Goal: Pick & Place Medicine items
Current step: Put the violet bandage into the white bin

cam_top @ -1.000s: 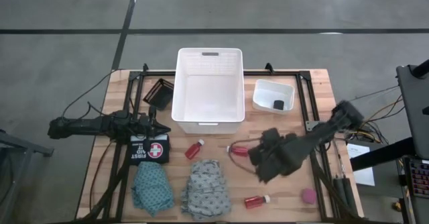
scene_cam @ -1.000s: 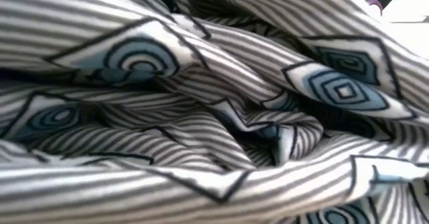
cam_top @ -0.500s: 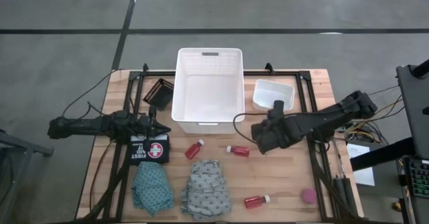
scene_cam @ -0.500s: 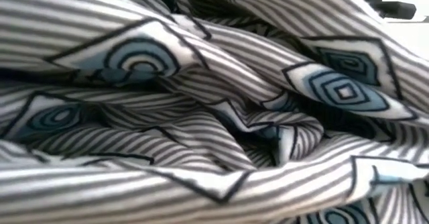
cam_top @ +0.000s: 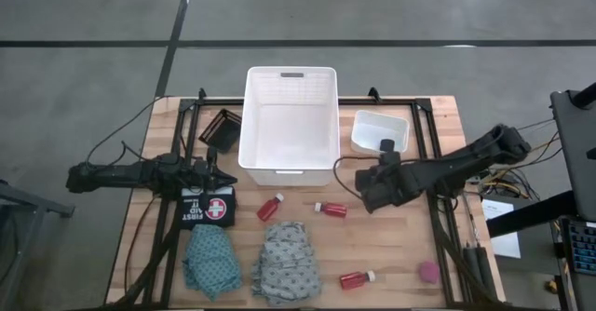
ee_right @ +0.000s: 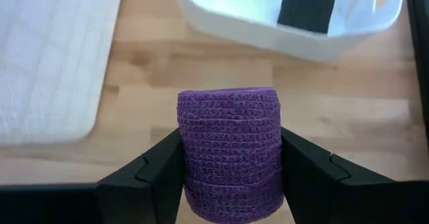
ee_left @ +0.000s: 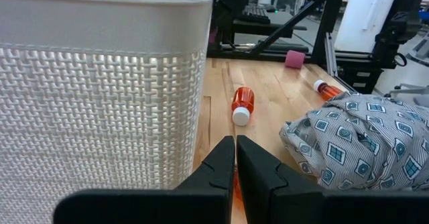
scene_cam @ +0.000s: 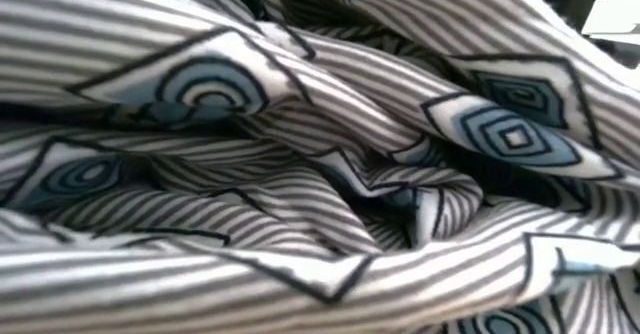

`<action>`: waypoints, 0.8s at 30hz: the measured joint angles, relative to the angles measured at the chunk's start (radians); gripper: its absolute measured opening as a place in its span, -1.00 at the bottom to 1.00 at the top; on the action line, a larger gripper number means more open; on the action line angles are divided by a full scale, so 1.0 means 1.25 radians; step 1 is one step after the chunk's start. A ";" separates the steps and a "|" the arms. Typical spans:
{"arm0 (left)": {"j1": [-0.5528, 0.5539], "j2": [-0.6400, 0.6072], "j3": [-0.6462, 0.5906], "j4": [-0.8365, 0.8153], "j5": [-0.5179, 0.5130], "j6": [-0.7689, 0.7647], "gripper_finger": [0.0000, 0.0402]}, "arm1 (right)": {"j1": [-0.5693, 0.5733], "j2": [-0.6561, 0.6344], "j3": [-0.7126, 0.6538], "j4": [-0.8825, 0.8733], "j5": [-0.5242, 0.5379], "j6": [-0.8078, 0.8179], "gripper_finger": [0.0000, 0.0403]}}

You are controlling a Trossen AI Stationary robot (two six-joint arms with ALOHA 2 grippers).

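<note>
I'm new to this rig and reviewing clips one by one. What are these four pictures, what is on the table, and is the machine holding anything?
These are four cameras on one two-armed robot at a wooden table. One looks straight down. One sits at table height, but the grey patterned cloth fills its view. Each arm also carries a wrist camera looking past its own fingers.

From above, the left gripper waits shut beside the large white basket. The right gripper is near the small white bin, which holds a black roll. The right wrist view shows its fingers clamped on a purple roll.

Lying loose are three red bottles, a pink roll, a teal cloth next to the grey one, a first aid pouch and a black tray.
</note>
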 joint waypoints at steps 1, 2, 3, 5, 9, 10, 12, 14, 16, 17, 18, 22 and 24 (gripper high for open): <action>0.000 0.000 0.000 0.000 0.000 0.000 -0.90 | -0.005 -0.013 -0.009 0.003 0.014 -0.005 -0.01; 0.000 0.000 0.000 0.000 0.000 0.000 -0.90 | -0.012 -0.027 -0.016 0.003 0.026 -0.014 -0.01; 0.000 0.000 0.000 0.000 0.000 0.000 -0.90 | -0.022 -0.042 -0.022 0.001 0.036 -0.026 -0.01; 0.000 0.000 0.000 0.000 0.000 0.000 -0.90 | -0.049 -0.079 -0.033 0.003 0.061 -0.050 -0.01; 0.000 0.000 0.000 0.000 0.000 0.000 -0.90 | -0.129 -0.161 -0.055 0.010 0.084 -0.103 -0.01; 0.000 0.000 0.000 0.000 0.000 0.000 -0.90 | -0.155 -0.178 -0.063 0.017 0.083 -0.133 -0.01; 0.000 0.000 0.000 0.000 0.000 0.000 -0.90 | -0.213 -0.207 -0.080 0.055 0.077 -0.208 -0.01; 0.000 0.000 0.000 0.000 0.000 0.000 -0.90 | -0.278 -0.231 -0.100 0.111 0.049 -0.289 -0.01; 0.000 0.000 0.000 0.000 0.000 0.000 -0.90 | -0.354 -0.249 -0.121 0.177 0.008 -0.372 -0.01; 0.000 0.000 0.000 0.000 0.000 0.000 -0.90 | -0.394 -0.256 -0.133 0.207 -0.019 -0.415 -0.01; 0.000 0.000 0.000 0.000 0.000 0.000 -0.90 | -0.435 -0.261 -0.145 0.234 -0.047 -0.452 -0.01; 0.000 0.000 0.000 0.000 0.000 0.000 -0.90 | -0.600 -0.264 -0.191 0.334 -0.191 -0.562 -0.01; 0.000 0.000 0.000 0.000 0.000 0.000 -0.90 | -0.665 -0.252 -0.205 0.375 -0.262 -0.597 -0.01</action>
